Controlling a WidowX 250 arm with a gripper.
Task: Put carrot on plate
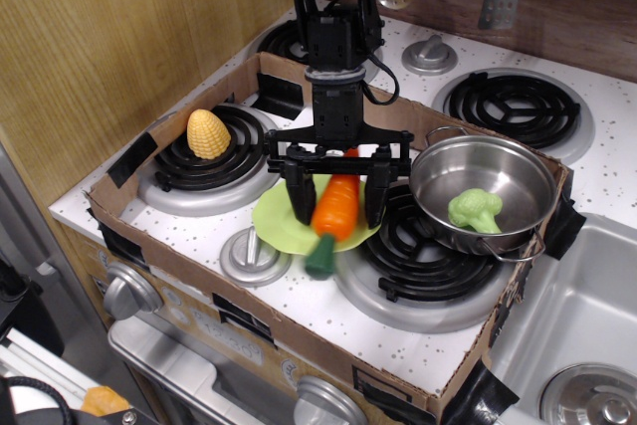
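Bench front: white speckled stove-top bench [328,320] inside a cardboard tray [239,330], taped corners.
Knob: silver disc [254,257] just beside the plate's near-left edge.
Carrot: carrot [332,214] tilted, green stem end down-left past the plate's near rim, orange body over the plate; looks blurred; cannot tell if it rests on the plate.
Plate: lime-green plate [274,221] between left and right front burners, partly hidden by carrot and fingers.
Pincer: pincer [336,196] spread wide, black fingers either side of the carrot with visible gaps; grips nothing.
Right burner: black coil [428,261] under the pot's near side.
Pot: steel pot [485,191] right of the pincer, broccoli [475,210] inside.
Corn: yellow corn [207,133] upright on the left burner, well apart from the plate.
Arm: black arm [333,27] comes down from top centre.
Far: rear burner [518,106], knob [430,54], hanging utensils on the back wall.
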